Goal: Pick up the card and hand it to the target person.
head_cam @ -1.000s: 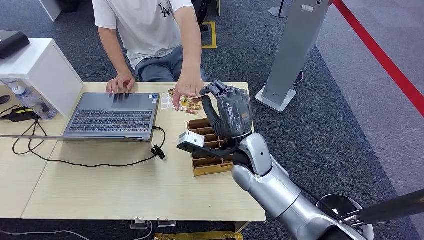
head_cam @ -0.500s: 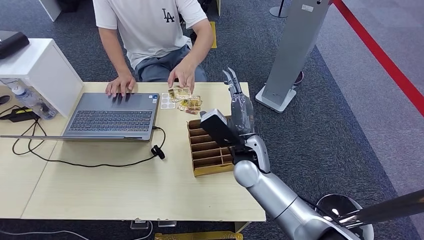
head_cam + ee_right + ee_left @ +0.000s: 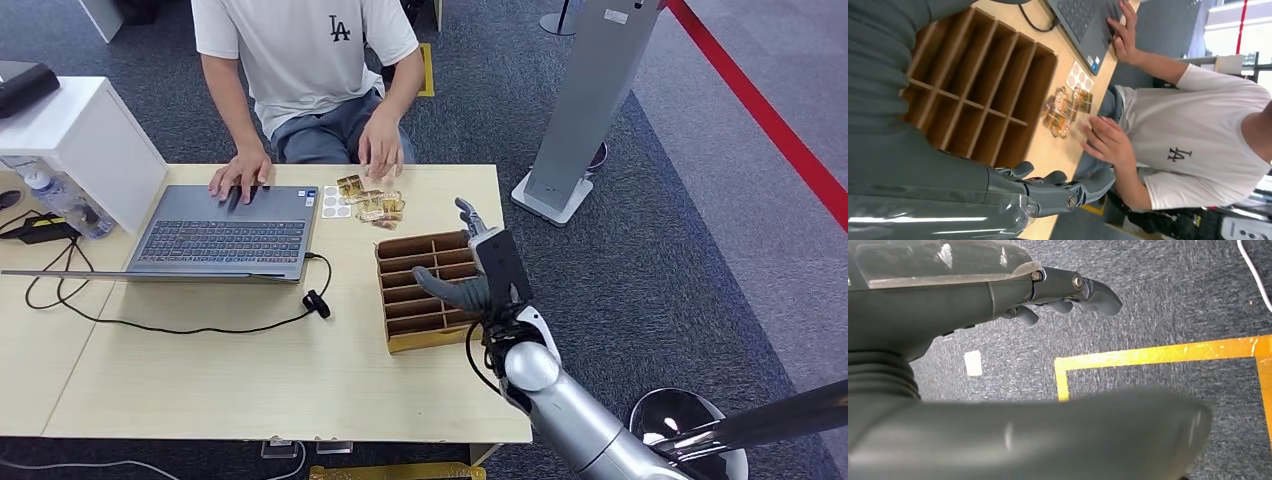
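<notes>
The right hand (image 3: 480, 280) was positioned nearest the camera, above the right side of the wooden slotted organizer (image 3: 400, 300), with thumb and fingers apart and nothing held; this posture was consistent with a hand that carried no card. The organizer's compartments appeared empty in the right wrist view, so no card stood ready there. The left hand (image 3: 998, 295) hung over carpet beside yellow floor tape (image 3: 1158, 357), fingers loosely extended and holding nothing, presumably parked clear of the work. Beyond the organizer, the cards (image 3: 372, 203) lay in a small overlapping pile on the table (image 3: 200, 380), just beside the laptop (image 3: 225, 235). The person's hand (image 3: 380, 155) hovered at the far table edge near that pile, within reach of it.
</notes>
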You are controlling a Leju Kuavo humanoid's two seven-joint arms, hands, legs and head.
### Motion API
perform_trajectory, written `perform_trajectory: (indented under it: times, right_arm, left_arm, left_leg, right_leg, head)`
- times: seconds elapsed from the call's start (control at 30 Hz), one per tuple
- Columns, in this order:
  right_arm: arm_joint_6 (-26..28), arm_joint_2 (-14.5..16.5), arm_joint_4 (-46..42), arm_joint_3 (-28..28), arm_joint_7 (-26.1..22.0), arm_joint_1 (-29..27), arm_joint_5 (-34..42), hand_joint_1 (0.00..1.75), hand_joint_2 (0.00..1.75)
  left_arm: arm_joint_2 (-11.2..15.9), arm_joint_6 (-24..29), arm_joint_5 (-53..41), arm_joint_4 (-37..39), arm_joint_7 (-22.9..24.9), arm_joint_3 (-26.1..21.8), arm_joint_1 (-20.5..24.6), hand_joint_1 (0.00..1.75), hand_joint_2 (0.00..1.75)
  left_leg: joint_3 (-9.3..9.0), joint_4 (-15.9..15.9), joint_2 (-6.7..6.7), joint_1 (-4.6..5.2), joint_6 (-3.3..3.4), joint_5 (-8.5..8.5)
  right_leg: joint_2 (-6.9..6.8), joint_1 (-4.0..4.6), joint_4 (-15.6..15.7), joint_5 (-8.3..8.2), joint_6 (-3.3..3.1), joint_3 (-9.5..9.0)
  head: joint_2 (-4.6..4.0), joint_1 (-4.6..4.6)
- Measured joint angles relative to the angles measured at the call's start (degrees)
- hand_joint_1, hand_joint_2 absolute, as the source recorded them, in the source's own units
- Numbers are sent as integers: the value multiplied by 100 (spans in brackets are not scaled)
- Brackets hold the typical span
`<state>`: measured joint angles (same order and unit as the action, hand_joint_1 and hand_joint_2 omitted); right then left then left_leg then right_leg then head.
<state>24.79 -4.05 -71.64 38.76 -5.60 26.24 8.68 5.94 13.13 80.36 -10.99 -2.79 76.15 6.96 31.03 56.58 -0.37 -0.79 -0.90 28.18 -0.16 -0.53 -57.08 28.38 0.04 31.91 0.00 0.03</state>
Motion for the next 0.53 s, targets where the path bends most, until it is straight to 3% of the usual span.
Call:
perform_trajectory:
  times: [0.33, 0.53]
  right_arm:
    - [-861, -796, -1155, -55, 387, -812, 758, 0, 175]
    - [-1145, -1019, -1535, -149, 522, -1131, 844, 0, 175]
  left_arm:
    - [26, 0, -13, 0, 74, -1, -12, 0, 0]
    - [27, 7, -13, 0, 111, 0, -10, 0, 0]
  left_leg:
    - [0, 0, 0, 0, 1, 2]
    - [0, 0, 1, 0, 1, 2]
  right_leg:
    - [0, 0, 2, 0, 0, -1]
    - [1, 0, 2, 0, 0, -2]
  head:
    - [0, 3]
    - [0, -3]
